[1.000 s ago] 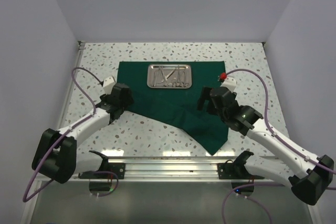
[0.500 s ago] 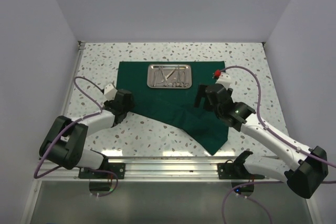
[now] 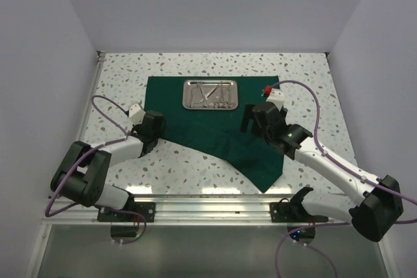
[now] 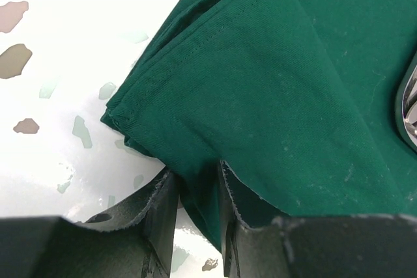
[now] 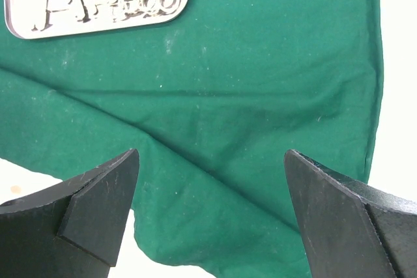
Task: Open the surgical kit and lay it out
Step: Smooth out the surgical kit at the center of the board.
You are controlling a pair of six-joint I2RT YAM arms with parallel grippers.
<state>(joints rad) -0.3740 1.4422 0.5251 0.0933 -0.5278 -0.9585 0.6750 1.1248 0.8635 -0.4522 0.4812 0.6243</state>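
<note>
Left wrist view, left gripper closing on creased dark green cloth, right gripper spread wide above it

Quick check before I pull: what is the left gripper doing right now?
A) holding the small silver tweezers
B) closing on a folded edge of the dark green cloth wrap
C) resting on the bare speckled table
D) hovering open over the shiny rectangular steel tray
B: in the left wrist view the left gripper has its fingers closing on a folded corner of the dark green cloth wrap, with the shiny rectangular steel tray off at the frame's edge.
</note>
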